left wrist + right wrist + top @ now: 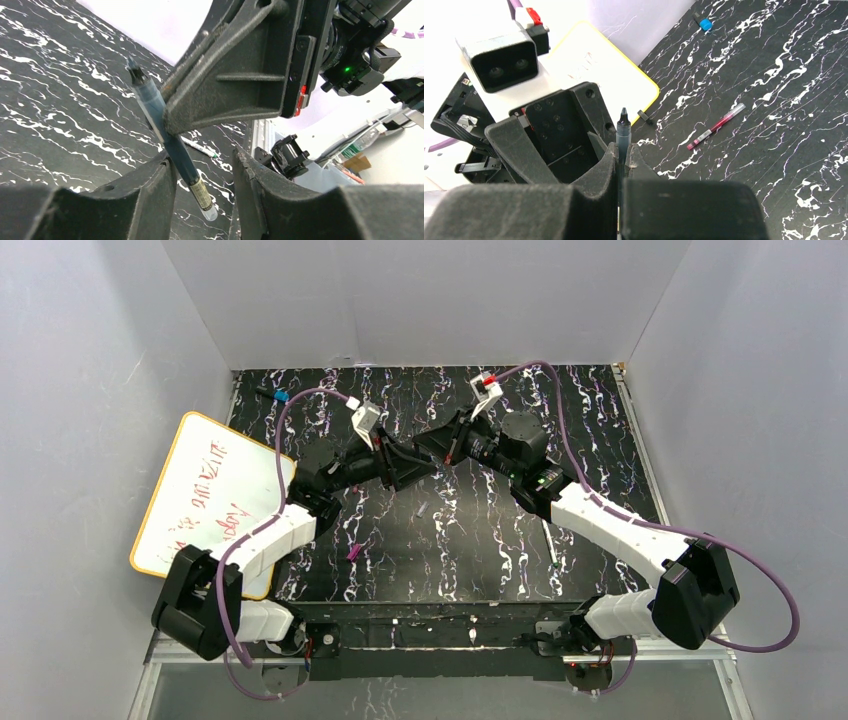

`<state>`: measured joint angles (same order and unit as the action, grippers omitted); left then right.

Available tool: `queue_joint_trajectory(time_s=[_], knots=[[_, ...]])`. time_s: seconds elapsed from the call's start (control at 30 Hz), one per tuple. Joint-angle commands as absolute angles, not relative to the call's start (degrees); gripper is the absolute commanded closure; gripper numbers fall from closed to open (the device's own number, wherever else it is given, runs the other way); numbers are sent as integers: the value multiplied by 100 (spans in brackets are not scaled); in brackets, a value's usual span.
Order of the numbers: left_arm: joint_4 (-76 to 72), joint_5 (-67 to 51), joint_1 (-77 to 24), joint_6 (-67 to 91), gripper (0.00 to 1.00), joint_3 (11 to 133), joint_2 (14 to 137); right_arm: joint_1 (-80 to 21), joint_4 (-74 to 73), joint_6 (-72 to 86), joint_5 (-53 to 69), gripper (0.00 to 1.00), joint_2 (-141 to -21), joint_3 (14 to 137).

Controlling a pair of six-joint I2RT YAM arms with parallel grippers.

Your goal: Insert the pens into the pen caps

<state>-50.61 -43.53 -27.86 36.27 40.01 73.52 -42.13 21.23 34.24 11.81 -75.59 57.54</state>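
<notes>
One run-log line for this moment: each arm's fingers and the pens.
right fingers: shut on dark pen, tip bare | left fingers: open around its lower end | white pen: loose on table

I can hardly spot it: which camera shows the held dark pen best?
The left wrist view: the dark pen shows nearly whole, tip to tail. The right wrist view shows only its tip; from above it is barely visible.

Both arms built alike. Left arm & right arm: white shells on mid links, black joint housings at base/elbow/wrist. Purple cable loops along each. Wrist cam: pale grey box, 2 lenses, red tab. Fingers: matte black, grainy plastic. Green LED lit nr right wrist.
</notes>
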Motion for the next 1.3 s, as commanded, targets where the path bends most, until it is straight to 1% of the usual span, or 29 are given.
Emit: queue_joint_trajectory(time_s=[0.0, 0.13, 0.23, 0.27, 0.3, 0.33, 0.4, 0.43, 0.73, 0.83, 0.93, 0.97, 1.07, 1.17, 1.27], knots=[[-5238, -4657, -2821, 3708, 58, 4060, 7359, -4228, 2659, 3305, 957, 99, -7427, 5943], [-5238, -4683, -2821, 3742, 57, 4083, 7400, -4226, 2712, 3270, 943, 99, -7439, 5986], [-5242, -4669, -2821, 3728, 62, 4078, 7392, -4223, 2702, 3249, 984, 99, -7462, 6029], [-5238, -4662, -2821, 3722, 66, 4072, 7384, -4227, 2699, 3252, 994, 99, -7464, 6036], [-5238, -4652, -2821, 3714, 73, 4070, 7383, -4227, 2694, 3252, 1002, 99, -7469, 6034], [-5245, -4632, -2821, 3716, 82, 4067, 7389, -4228, 2691, 3252, 1010, 99, -7464, 6027], [-5247, -4612, -2821, 3725, 96, 4077, 7398, -4228, 2702, 3267, 1016, 99, -7478, 6008], [-5247, -4590, -2821, 3733, 100, 4071, 7400, -4228, 2723, 3277, 1025, 99, -7475, 5998], [-5150, -4195, -2826, 3709, 100, 3850, 7111, -4228, 2674, 3282, 1004, 99, -7454, 5999], [-4844, -4130, -2821, 3524, 100, 3864, 7025, -4228, 2238, 3112, 946, 99, -7415, 6151], [-4371, -3955, -2821, 3194, 100, 3902, 6857, -4225, 1372, 2650, 822, 78, -7157, 6190], [-4058, -3854, -2821, 2995, 100, 3940, 6784, -4227, 1078, 2511, 606, 74, -6981, 6116], [-3180, -3494, -2821, 2415, 100, 4084, 6537, -4228, 374, 2311, -161, 65, -6160, 5705], [-2517, -3097, -2821, 1958, 100, 4145, 6218, -4228, -118, 2434, -881, 52, -5085, 5169], [-1801, -2752, -2814, 1504, 100, 4197, 5838, -4227, -654, 2816, -1254, 45, -4208, 4810]])
